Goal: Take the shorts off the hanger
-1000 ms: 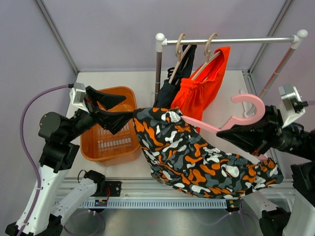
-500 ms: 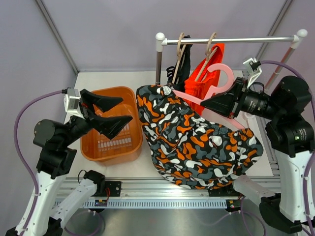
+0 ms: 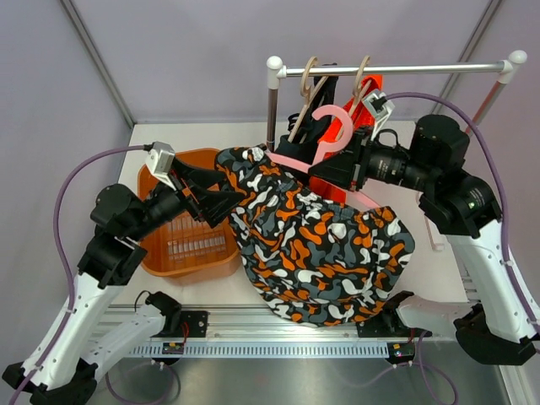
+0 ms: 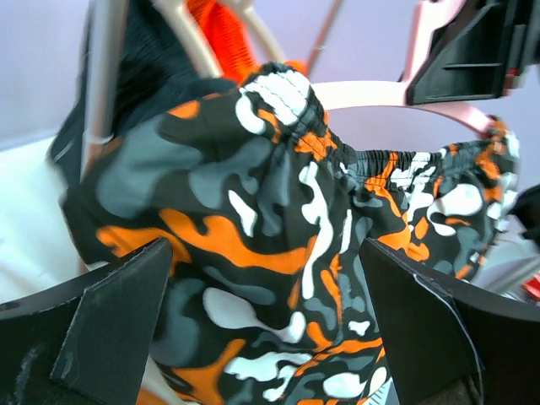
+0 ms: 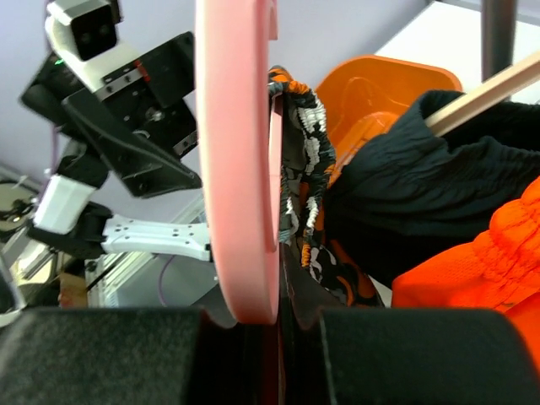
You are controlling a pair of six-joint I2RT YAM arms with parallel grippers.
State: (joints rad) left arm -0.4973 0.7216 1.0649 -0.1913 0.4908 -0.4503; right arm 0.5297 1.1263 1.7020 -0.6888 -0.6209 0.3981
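1. Camouflage shorts [image 3: 312,245]: soft, light, limp; draped on pink hanger [image 3: 331,126] above the table [image 3: 211,137].
2. Right gripper [image 3: 325,175] clamps the hanger; left gripper [image 3: 221,196], jaws apart, sits beside the elastic waistband [image 4: 396,160], likely the best hold.

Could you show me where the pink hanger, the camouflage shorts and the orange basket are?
pink hanger [image 5: 236,169]: right wrist view, on the broad curve of its hook.
camouflage shorts [image 3: 312,245]: top external view, on the middle of the fabric.
orange basket [image 3: 194,266]: top external view, on its near wall.
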